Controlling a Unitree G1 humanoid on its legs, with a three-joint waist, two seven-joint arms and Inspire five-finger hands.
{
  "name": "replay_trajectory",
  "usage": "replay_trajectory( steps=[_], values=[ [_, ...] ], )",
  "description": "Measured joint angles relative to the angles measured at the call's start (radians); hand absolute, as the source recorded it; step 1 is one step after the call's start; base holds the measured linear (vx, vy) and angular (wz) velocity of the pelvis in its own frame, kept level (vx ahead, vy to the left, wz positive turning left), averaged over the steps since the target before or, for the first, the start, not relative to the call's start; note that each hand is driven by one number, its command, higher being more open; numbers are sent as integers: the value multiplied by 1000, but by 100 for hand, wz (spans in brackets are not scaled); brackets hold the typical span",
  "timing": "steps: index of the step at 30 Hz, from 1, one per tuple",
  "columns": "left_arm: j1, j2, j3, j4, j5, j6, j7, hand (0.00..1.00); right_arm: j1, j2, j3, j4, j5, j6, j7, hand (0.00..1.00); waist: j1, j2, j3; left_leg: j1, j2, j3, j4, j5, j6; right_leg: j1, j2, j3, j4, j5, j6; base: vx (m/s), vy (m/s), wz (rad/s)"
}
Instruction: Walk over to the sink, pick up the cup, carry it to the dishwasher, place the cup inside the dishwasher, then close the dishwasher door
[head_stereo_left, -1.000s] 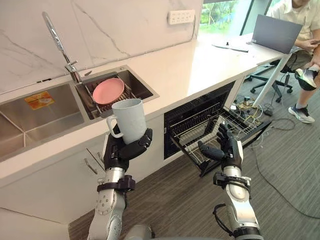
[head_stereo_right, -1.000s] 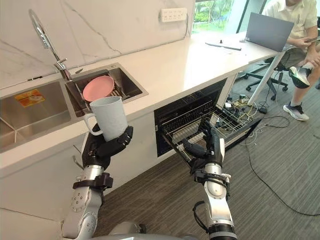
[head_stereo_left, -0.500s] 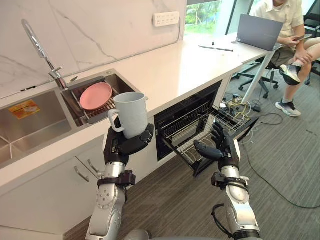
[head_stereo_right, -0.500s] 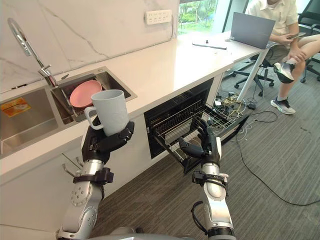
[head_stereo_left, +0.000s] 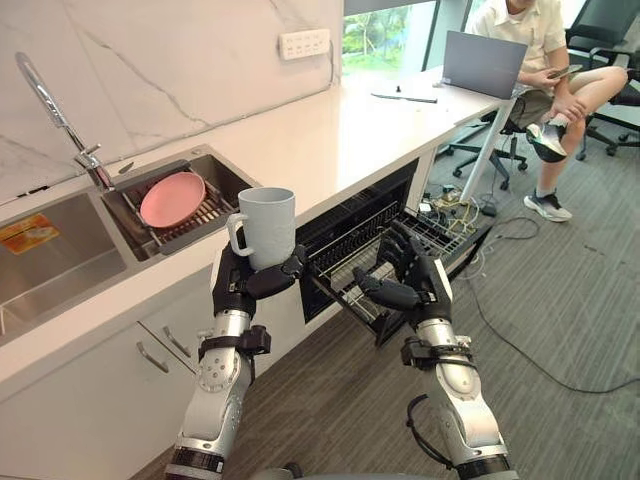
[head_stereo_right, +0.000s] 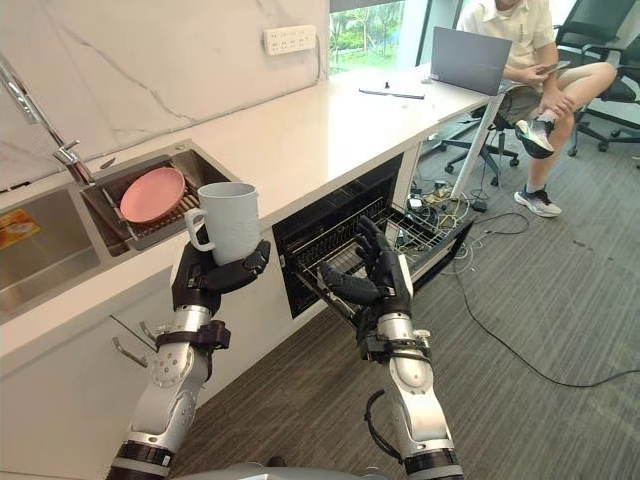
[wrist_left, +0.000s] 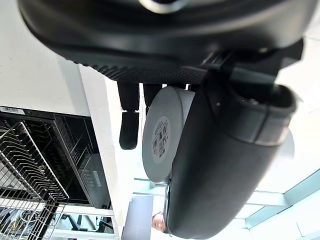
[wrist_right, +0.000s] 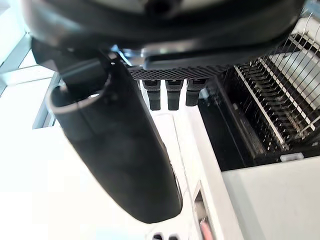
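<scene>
At the frame's centre, the left hand (head_stereo_left: 243, 287) clasps the pale cup (head_stereo_left: 268, 226) upright from below, against the counter (head_stereo_left: 340, 140) edge. The right hand (head_stereo_left: 405, 287), fingers loosely spread and empty, hovers over the pulled-out rack (head_stereo_left: 445, 235) of the open dishwasher (head_stereo_left: 350, 215). Open floor (head_stereo_left: 560, 330) lies lower right.

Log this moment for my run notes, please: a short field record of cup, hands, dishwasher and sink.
cup: upright, pale grey, handle toward robot's left
left hand: shut on cup, in front of the counter edge
right hand: open, empty, before the wire rack
dishwasher: open, wire rack pulled out
sink: holds pink plate
background: person seated at laptop
</scene>
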Motion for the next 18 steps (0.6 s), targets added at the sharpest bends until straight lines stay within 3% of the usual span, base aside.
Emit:
replay_trajectory(
  steps=[9, 18],
  values=[
    [-68, 24, -4, 78, 18, 9, 23, 30, -12, -20, 80, -86, 115, -26, 28, 90, -15, -12, -33, 2, 0, 14, -27, 10, 5, -8, -2, 14, -15, 10, 6, 13, -11, -5],
    [-79, 15, -67, 89, 69, 14, 22, 30, -50, -24, 131, -86, 157, -28, 33, 90, -14, -12, -35, 33, -3, 8, -118, 66, 3, -17, -3, 8, -15, 15, 6, -3, -3, 1]
  ],
)
